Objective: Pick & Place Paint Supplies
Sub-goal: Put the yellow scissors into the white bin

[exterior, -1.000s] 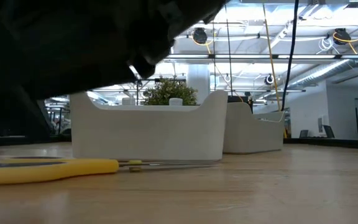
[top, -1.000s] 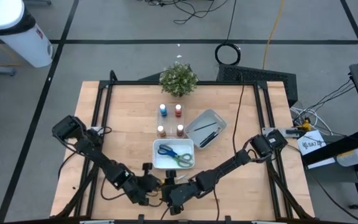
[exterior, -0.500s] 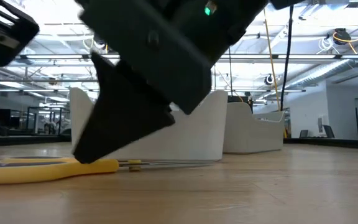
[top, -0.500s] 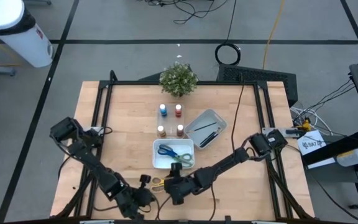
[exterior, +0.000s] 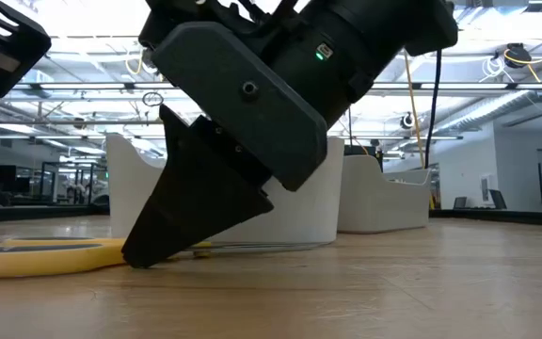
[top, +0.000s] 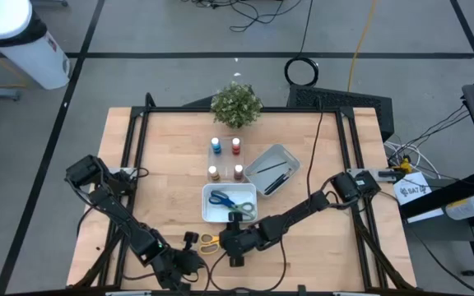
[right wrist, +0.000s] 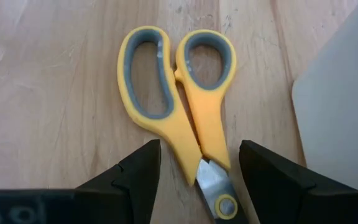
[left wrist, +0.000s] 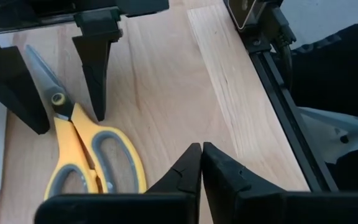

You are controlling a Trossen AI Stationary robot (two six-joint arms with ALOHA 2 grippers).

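While the right gripper [right wrist: 194,171] stands over them with its fingers [right wrist: 138,171] spread apart, the yellow scissors [right wrist: 179,93] lie flat on the worktop [top: 163,164] near its front edge, just in front of the white tray [top: 212,215]. Their handles are bright yellow with grey lining inside the two oval loops, the blades are closed — silvery metal with a small yellow pivot rivet. In the right wrist view one finger stands on each side of the scissors where the handles narrow into the blades; the fingers do not clasp them, and bare wood shows between each finger and the yellow plastic. In the low view the gripper's fingertip comes down to the table right at the scissors.

The left gripper [left wrist: 201,165] waits near the front edge, toward the front-left corner, its fingers pressed together and holding nothing.

Inside the white tray lie two more pairs of scissors, one with blue handles [top: 219,199] and one with green handles [top: 243,211]. Behind the tray stand four tiny paint bottles [top: 226,159] in a square — blue and red ones at the back, brownish ones nearer. Beside them, tilted, a grey tray [top: 282,154] holds thin dark brushes [top: 271,170]. A potted plant [top: 236,104] sits at the middle of the back edge.
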